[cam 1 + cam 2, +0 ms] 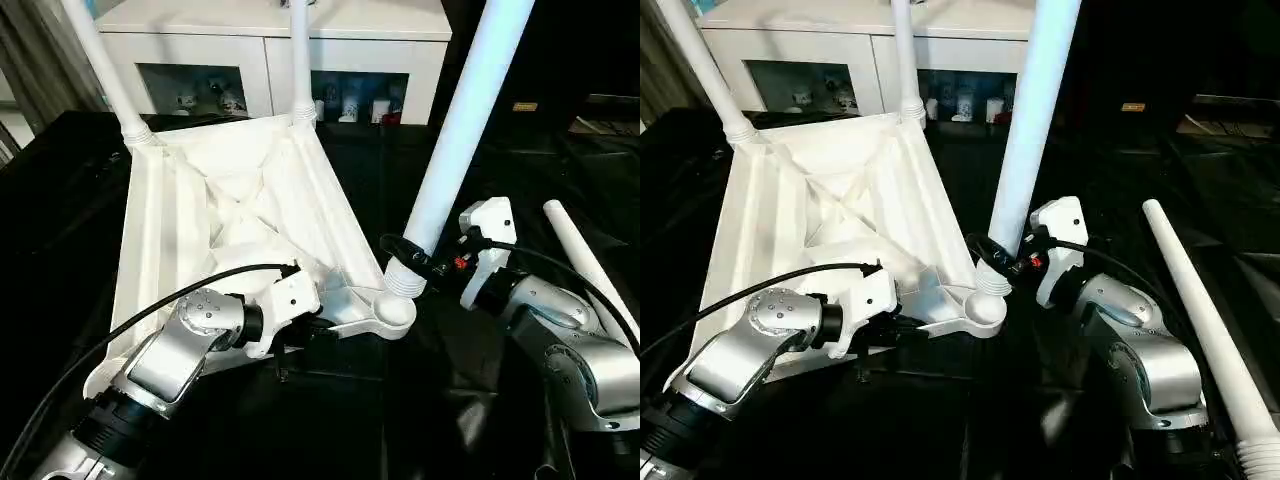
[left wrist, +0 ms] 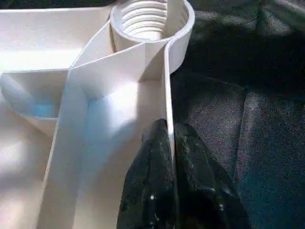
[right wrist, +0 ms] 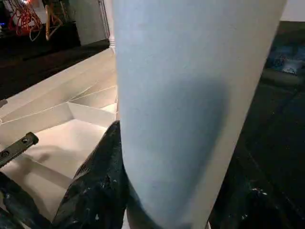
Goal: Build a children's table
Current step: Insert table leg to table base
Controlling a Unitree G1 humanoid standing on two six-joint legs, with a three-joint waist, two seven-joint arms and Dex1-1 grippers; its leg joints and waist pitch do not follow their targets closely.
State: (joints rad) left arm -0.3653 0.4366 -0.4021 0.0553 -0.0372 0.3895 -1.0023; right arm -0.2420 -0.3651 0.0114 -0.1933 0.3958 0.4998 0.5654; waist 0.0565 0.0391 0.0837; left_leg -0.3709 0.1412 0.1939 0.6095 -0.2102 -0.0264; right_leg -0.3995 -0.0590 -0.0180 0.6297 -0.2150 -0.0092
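The white table top [image 1: 230, 190] lies upside down on black cloth, its ribbed underside up. Two white legs [image 1: 110, 70] [image 1: 300, 60] stand in its far corner sockets. A third leg [image 1: 460, 130] leans over the near right socket [image 1: 392, 312], its threaded end at the socket's mouth. My right gripper [image 1: 412, 258] is shut on this leg just above the thread; the leg [image 3: 190, 95] rises between its black fingers [image 3: 97, 186]. My left gripper [image 2: 169, 126] is shut on the top's thin side wall [image 2: 167, 76], close to that socket [image 2: 145, 19]. A fourth leg [image 1: 1200, 300] lies loose on the right.
A white cabinet [image 1: 270, 50] with glass doors stands right behind the table top. Black cloth [image 1: 420, 400] covers the work surface. My left forearm [image 1: 180, 350] hides the top's near left corner. A cable [image 1: 120, 325] loops over the near edge.
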